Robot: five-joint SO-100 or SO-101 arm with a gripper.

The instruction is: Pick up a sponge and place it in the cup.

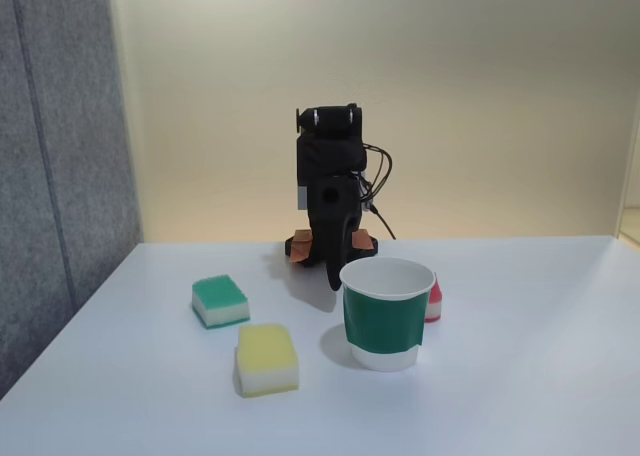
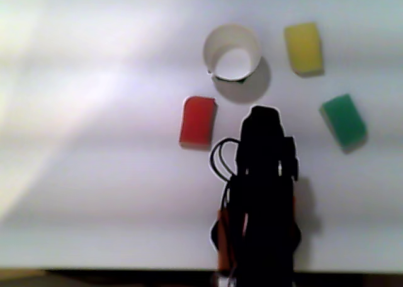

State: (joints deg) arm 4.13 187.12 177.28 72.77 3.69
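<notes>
The sponge (image 1: 434, 302) is a small red-topped block on the white table, mostly hidden behind the cup's right side in the fixed view. Seen from above in the other view, the sponge (image 2: 198, 121) lies flat, left of the arm and below the cup. The cup (image 1: 386, 321), white with a dark green band, stands upright, and its open mouth faces the camera in the other view (image 2: 209, 48). My gripper (image 1: 335, 279) hangs folded, pointing down just behind the cup's left rim, its dark fingers together with no gap. In the other view the gripper (image 2: 263, 112) sits below the cup and right of the sponge, holding nothing.
A green-and-white sponge (image 1: 220, 301) (image 2: 344, 119) and a yellow-and-white sponge (image 1: 266, 359) (image 2: 303, 46) lie on the table left of the cup in the fixed view. A grey panel (image 1: 50, 176) stands along the left. The arm's base (image 1: 330, 244) sits at the table's back.
</notes>
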